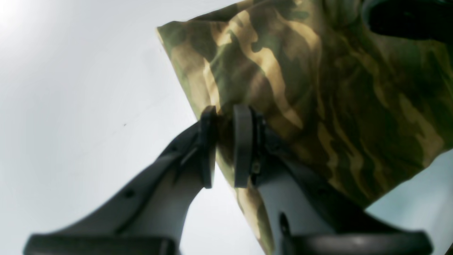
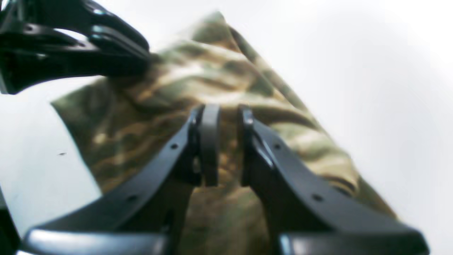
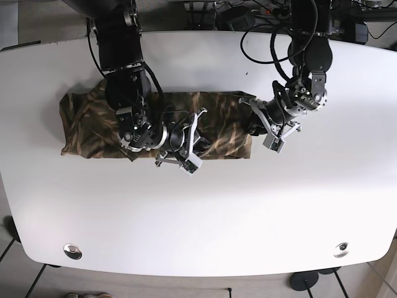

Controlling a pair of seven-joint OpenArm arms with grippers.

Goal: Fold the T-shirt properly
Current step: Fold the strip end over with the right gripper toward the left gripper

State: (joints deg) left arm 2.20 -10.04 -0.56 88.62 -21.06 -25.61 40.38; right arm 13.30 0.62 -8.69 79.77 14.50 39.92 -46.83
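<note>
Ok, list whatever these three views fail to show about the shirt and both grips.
- T-shirt: base view, the right arm covers its middle, so the fold lines are hidden.
- Right gripper: right wrist view is blurred; pinch unclear.
- Left gripper: left wrist view, cloth between the fingers, contact unclear.

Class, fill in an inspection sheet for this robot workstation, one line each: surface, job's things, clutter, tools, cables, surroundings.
Surface: white rounded table, with a metal fitting near each front corner.
Job's things: camouflage-patterned cotton T-shirt lies as a long band across the table, already folded lengthwise.
Clutter: nothing seen.
Tools: left tool has shirt fabric between its pads at the band's end; right tool has fabric between its pads near the band's middle.
Cables: black cables loop down the left arm at the table's back edge.
Surroundings: grey tiled floor and a black stand base below the front edge.
</note>
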